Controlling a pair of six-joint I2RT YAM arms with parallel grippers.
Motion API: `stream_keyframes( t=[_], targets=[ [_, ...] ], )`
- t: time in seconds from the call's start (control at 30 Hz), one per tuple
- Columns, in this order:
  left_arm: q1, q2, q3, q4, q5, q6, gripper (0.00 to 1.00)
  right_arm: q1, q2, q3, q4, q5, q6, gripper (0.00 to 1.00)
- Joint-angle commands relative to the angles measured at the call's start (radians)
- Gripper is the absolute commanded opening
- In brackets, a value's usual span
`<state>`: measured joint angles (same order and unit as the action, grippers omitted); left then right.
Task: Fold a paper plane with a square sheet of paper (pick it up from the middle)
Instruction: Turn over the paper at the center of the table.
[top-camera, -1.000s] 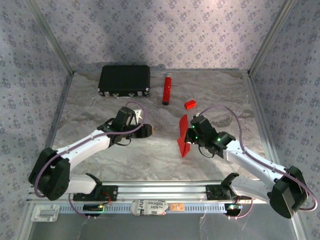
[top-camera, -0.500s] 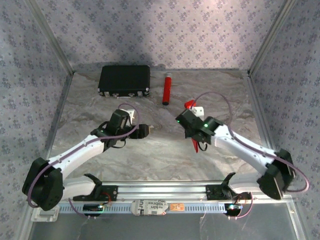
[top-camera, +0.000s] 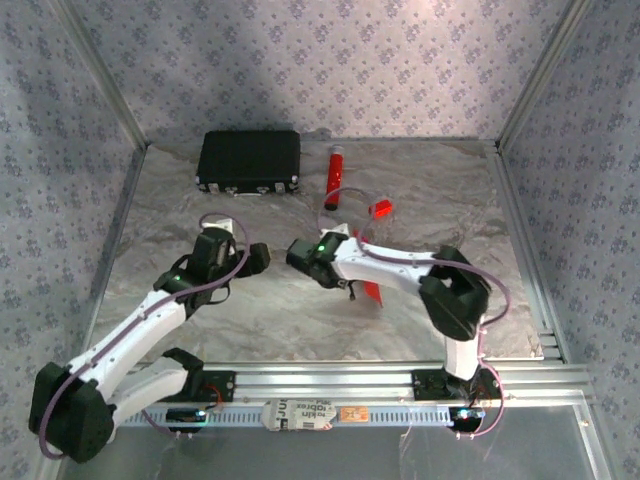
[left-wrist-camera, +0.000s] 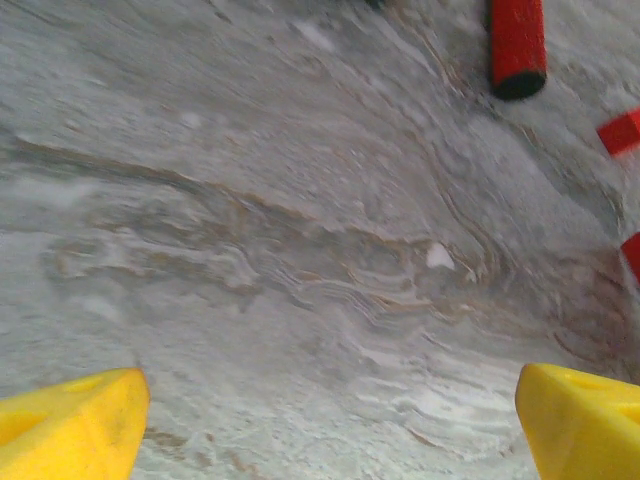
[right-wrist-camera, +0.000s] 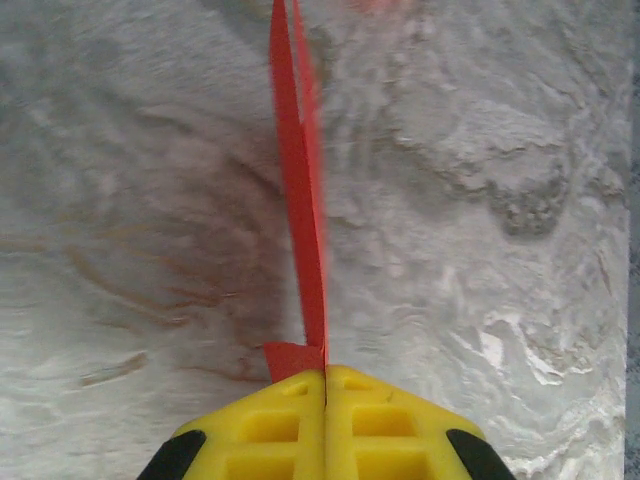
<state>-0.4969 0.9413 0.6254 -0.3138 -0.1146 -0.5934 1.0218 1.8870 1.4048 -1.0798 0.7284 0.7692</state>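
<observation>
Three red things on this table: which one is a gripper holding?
The folded red paper plane, pinched edge-on in the shut right gripper. The red tube and the small red block lie free on the table.

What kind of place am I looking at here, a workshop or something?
Probably a robot test booth in a lab: a left arm and right arm bolted to a metal rail, patterned backdrop walls on aluminium posts, a marbled tabletop.

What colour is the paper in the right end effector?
Bright red paper plane; best in the right wrist view.
</observation>
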Motion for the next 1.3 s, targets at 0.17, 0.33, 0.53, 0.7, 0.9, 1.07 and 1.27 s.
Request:
stream_keyframes(
  t=[0.17, 0.33, 0.53, 0.7, 0.9, 1.07, 1.27],
  targets=[
    [0.037, -0.088, -0.006, -0.102, -0.089, -0.011, 0.98, 0.054, 0.136, 0.140, 0.099, -0.143, -0.047, 0.03],
    [0.046, -0.016, 0.026, -0.114, -0.002, 0.007, 1.00, 0.030, 0.054, 0.046, 0.302, -0.309, -0.089, 0.11],
    [0.049, 0.136, 0.106, -0.189, 0.096, 0.043, 1.00, -0.076, -0.199, -0.292, 0.708, -0.597, -0.081, 0.32],
    [0.049, 0.169, 0.071, -0.040, 0.296, 0.027, 0.94, -0.177, -0.376, -0.527, 0.906, -0.744, -0.039, 0.36],
    [0.039, 0.245, 0.074, 0.034, 0.426, -0.007, 0.81, -0.320, -0.506, -0.767, 1.095, -0.899, 0.035, 0.33],
    [0.002, 0.249, 0.061, 0.071, 0.428, -0.029, 0.78, -0.411, -0.536, -0.851, 1.141, -0.990, 0.039, 0.24],
    [-0.018, 0.206, 0.030, 0.077, 0.398, -0.022, 0.82, -0.436, -0.530, -0.849, 1.120, -1.013, 0.009, 0.22]
  ],
)
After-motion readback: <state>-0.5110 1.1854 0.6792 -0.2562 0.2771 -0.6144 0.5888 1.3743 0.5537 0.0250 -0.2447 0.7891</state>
